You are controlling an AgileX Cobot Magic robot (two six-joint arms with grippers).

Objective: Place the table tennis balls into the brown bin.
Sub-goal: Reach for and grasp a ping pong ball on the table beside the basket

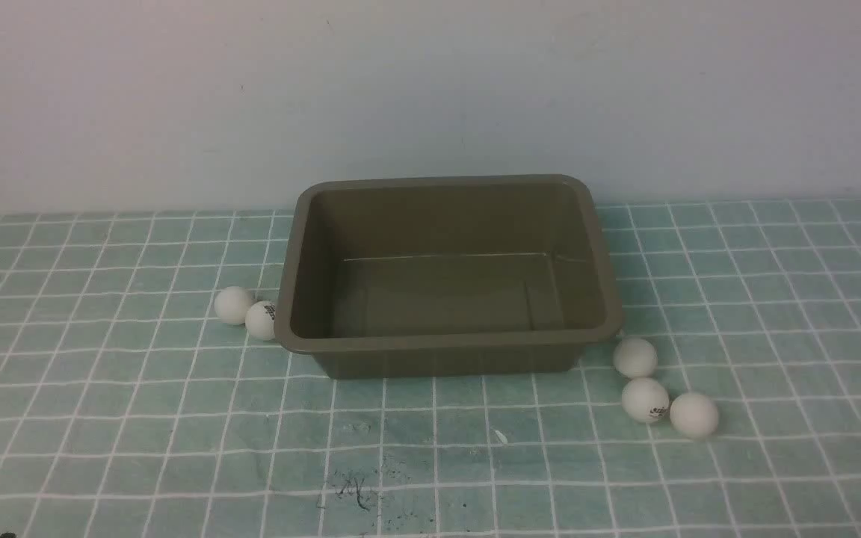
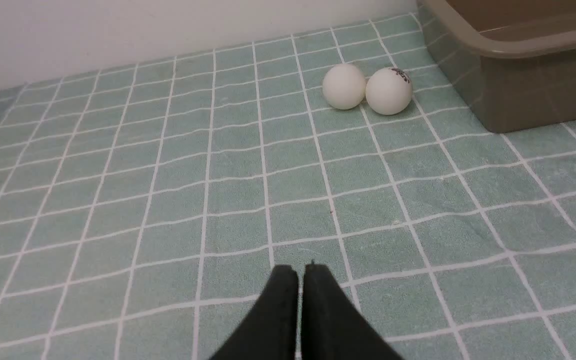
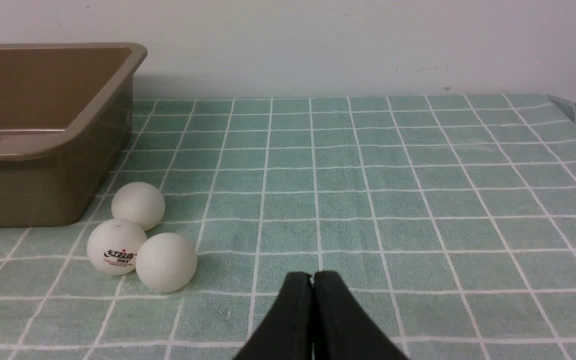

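The brown bin (image 1: pixel 303 224) stands on the checked cloth near the back wall, with nothing in it. Two table tennis balls (image 1: pixel 234 305) (image 1: pixel 261 320) touch each other at its left front corner, one printed. Three more lie off its right front corner (image 1: pixel 634 358) (image 1: pixel 644 400) (image 1: pixel 693 415). In the left wrist view the pair (image 2: pixel 344 86) (image 2: pixel 388 91) sits beside the bin (image 2: pixel 518 95), well ahead of my left gripper (image 2: pixel 301 270), which is shut on nothing. In the right wrist view the trio (image 3: pixel 138 205) (image 3: pixel 116 247) (image 3: pixel 166 262) lies beside the bin (image 3: pixel 43 190); my right gripper (image 3: pixel 313 276) is shut, empty.
A pale wall (image 1: pixel 430 90) runs close behind the bin. The green checked cloth (image 1: pixel 102 418) covers the table; dark smudges (image 1: pixel 352 489) mark it near the front. The table's right edge (image 3: pixel 575 112) shows in the right wrist view. Neither arm shows in the front view.
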